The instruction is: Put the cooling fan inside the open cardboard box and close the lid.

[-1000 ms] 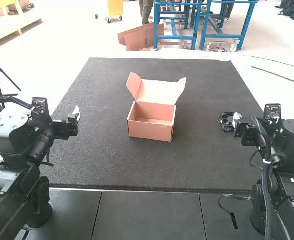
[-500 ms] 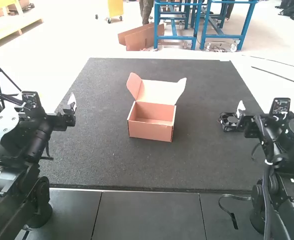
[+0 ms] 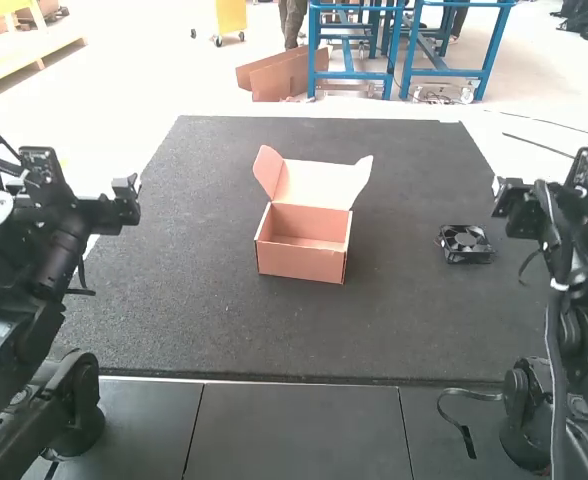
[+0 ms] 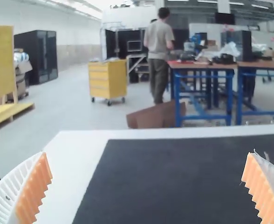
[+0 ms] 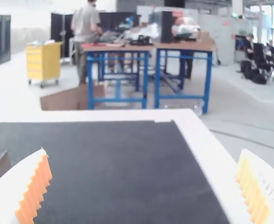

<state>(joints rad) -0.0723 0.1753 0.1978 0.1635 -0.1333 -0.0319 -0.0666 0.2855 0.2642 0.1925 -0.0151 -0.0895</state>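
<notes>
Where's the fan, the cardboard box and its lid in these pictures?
cooling fan (image 3: 465, 243), high view, centre of its black housing.
cardboard box (image 3: 302, 258), high view, its front wall.
lid (image 3: 324, 184), high view, inner face of the raised flap.

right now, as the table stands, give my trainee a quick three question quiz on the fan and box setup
1. Multiple choice: where does the small black square cooling fan lie? A, on the dark mat, apart from the brown cardboard box, on the right arm's side; B, inside that box; C, held in a gripper.
2. True or false: the box's lid stands open.
3. Fill in: the left gripper and the right gripper, white and ribbed with orange pads, are both ____.
Key: 1 A; 2 true; 3 open.
</notes>
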